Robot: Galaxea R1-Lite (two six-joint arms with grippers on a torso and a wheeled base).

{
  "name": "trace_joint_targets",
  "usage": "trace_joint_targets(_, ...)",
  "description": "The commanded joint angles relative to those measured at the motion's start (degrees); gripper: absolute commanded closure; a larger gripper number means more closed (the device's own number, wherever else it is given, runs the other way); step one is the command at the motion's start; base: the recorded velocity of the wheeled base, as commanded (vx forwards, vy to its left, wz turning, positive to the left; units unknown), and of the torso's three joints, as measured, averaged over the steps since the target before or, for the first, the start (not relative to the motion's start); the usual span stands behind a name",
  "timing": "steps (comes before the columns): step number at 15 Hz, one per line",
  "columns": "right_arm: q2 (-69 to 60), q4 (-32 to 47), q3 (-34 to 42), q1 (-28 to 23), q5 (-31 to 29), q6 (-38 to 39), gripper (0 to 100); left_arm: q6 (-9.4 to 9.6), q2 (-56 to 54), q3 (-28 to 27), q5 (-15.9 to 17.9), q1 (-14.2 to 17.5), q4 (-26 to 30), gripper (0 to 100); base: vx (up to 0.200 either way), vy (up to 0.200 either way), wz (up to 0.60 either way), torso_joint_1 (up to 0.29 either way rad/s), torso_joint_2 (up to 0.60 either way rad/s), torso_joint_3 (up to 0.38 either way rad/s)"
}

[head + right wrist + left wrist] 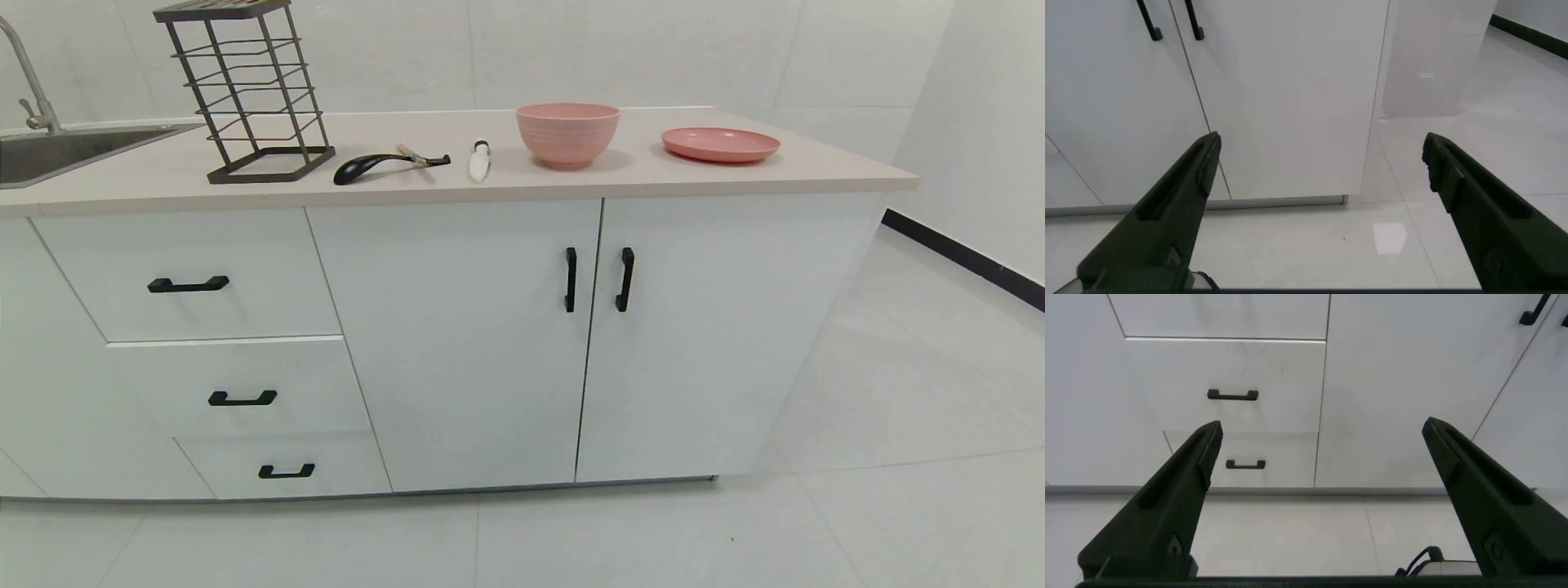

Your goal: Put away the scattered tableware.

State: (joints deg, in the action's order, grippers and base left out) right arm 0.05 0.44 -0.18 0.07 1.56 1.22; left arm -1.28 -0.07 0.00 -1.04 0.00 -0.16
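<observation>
On the beige countertop point(735, 175) stand a pink bowl point(567, 134) and, to its right, a flat pink plate point(720, 144). Left of the bowl lie a small white utensil point(479, 162) and a black spoon point(380, 166) crossed over a wooden-handled piece. A black wire rack point(255, 90) stands farther left. My left gripper point(1323, 433) is open with nothing between its fingers, low in front of the lower drawers point(1233, 396). My right gripper point(1321, 145) is open too, holding nothing, low before the cabinet's right door point(1290, 90) and the floor.
A steel sink point(73, 151) with a tap point(28, 82) sits at the counter's far left. Below are three drawers point(188, 282) and two doors with black handles point(596, 279). Grey tiled floor point(898, 408) stretches wide to the right of the cabinet.
</observation>
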Motion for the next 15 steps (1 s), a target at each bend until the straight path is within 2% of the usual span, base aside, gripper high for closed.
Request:
trace_joint_targets(1,0.04,0.00,0.01,0.01,0.02,0.01,0,-0.04,0.07,0.00,-0.02,0.00,-0.02,0,0.000,0.000,0.00,0.000,0.00,0.000)
trace_joint_targets(12,0.04,-0.18,0.01,0.01,-0.86,0.28,0,0.31,0.07,0.00,-0.02,0.00,-0.19,0,0.000,0.000,0.00,0.000,0.00,0.000)
trace_joint_targets(15,0.04,-6.06,-4.48,-0.16,-0.68,-1.31,0,0.31,0.07,0.00,0.07,0.00,-0.19,0,0.000,0.000,0.00,0.000,0.00,0.000)
